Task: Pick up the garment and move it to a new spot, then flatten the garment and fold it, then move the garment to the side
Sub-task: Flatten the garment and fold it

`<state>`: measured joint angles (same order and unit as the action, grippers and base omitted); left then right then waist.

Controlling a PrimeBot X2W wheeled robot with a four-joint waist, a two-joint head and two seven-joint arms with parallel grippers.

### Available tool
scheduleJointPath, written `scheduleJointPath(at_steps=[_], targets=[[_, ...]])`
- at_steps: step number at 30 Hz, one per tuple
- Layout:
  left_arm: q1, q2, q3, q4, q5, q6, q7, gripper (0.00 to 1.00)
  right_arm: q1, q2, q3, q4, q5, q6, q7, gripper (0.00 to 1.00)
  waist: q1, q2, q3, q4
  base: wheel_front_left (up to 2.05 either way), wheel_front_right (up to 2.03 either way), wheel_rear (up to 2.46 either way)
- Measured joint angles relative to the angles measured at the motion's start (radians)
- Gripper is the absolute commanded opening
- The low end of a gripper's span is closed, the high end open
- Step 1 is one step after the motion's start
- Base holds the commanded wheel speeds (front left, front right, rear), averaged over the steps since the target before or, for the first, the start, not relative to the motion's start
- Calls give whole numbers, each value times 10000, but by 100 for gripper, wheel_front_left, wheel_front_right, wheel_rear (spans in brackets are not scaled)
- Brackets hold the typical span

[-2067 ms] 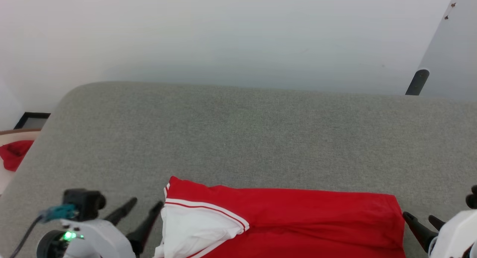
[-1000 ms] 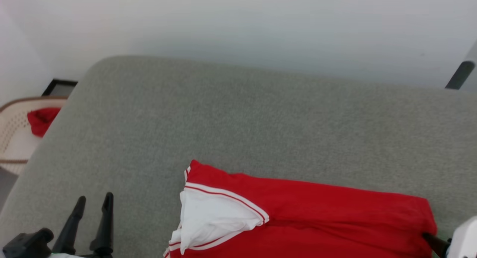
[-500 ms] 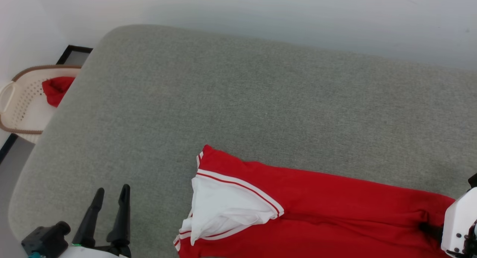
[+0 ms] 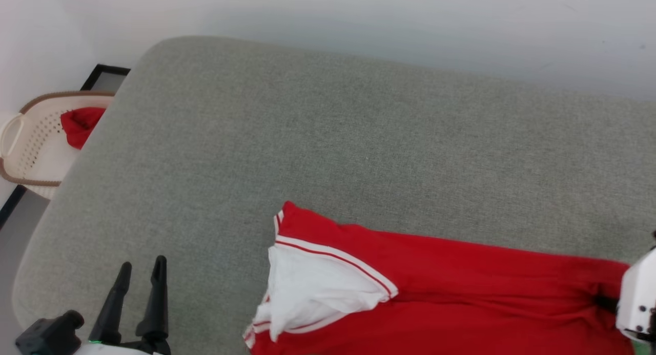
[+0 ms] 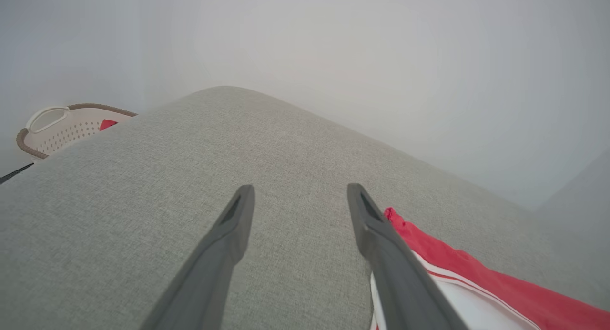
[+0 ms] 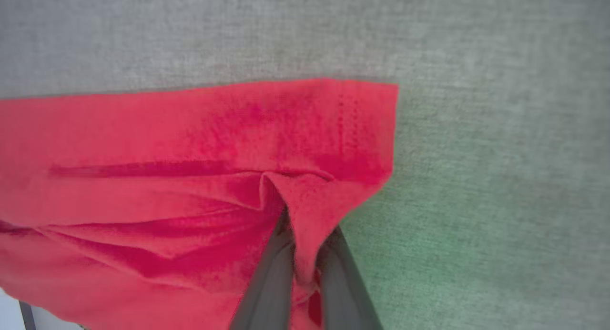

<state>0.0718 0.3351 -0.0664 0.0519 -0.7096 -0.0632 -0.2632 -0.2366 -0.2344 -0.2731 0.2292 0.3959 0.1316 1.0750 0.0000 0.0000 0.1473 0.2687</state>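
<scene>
The garment [image 4: 461, 293], a folded red jersey with a white sleeve [image 4: 312, 293] and striped trim, lies along the near edge of the grey cushion [image 4: 328, 140]. Its lettering is hidden. At the lower left, my left gripper [image 4: 142, 268] is open above bare cushion, its fingers [image 5: 228, 235] spread and the garment [image 5: 476, 282] just to its right. My right gripper [image 6: 305, 225] is shut on a pinched fold at the garment's [image 6: 190, 154] right edge; in the head view a black finger shows between its white wrist [image 4: 638, 301] and the fold.
A beige wicker basket [image 4: 31, 145] with a small red cloth lump [image 4: 79, 124] stands on the floor off the cushion's left end. A pale wall rises behind the cushion. A broad stretch of cushion extends beyond the garment.
The camera has swung left and down, bringing the basket into view. My left gripper has drawn away from the sleeve. My right gripper has closed in on the garment's right edge and taken hold.
</scene>
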Motion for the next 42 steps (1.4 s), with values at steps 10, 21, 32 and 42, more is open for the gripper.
scheduleJointPath(at_steps=[10,21,32,42], targets=[[407,-109,309,-27,169,-117,0,100,-146,-719,-988,736,-339,-2,-286,0,0,0,-367,-274,0,0,0],[974,-12,577,-36,236,-128,2,100,-41,-1231,-1404,1035,-470,-2,-224,0,0,0,-926,-599,0,0,0],[1349,48,616,-238,102,-8,226,100,188,516,-842,-1806,1676,-6,1726,0,0,0,-1583,-1012,0,0,0],[1132,-61,276,-184,44,0,357,100,88,1801,1074,-3266,1956,-6,1881,0,0,-1,-1760,-695,0,0,0]])
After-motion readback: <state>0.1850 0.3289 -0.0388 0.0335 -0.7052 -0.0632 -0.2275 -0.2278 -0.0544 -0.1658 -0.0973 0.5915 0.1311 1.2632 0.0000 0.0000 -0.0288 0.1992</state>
